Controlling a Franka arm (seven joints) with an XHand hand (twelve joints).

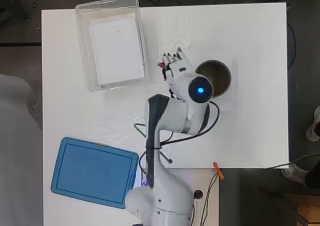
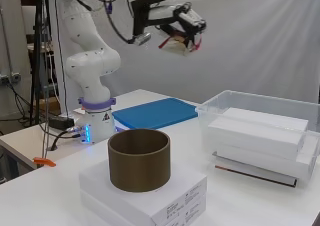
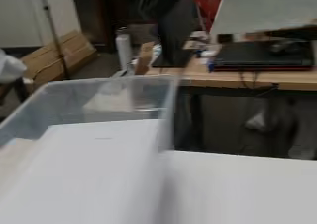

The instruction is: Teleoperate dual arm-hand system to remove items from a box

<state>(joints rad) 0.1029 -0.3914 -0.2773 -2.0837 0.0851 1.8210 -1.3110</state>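
Brown round tub on a white box sits below the hand; only the side view shows the hand's fingers curled, holding nothing I can see.

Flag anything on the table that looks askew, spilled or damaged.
Nothing stands out. The white boxes lie stacked flat inside the clear bin, the brown cylinder stands upright on a white box, and the blue lid lies flat near the arm's base. The hand hangs high above the table.

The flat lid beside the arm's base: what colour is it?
Blue lid; overhead view.
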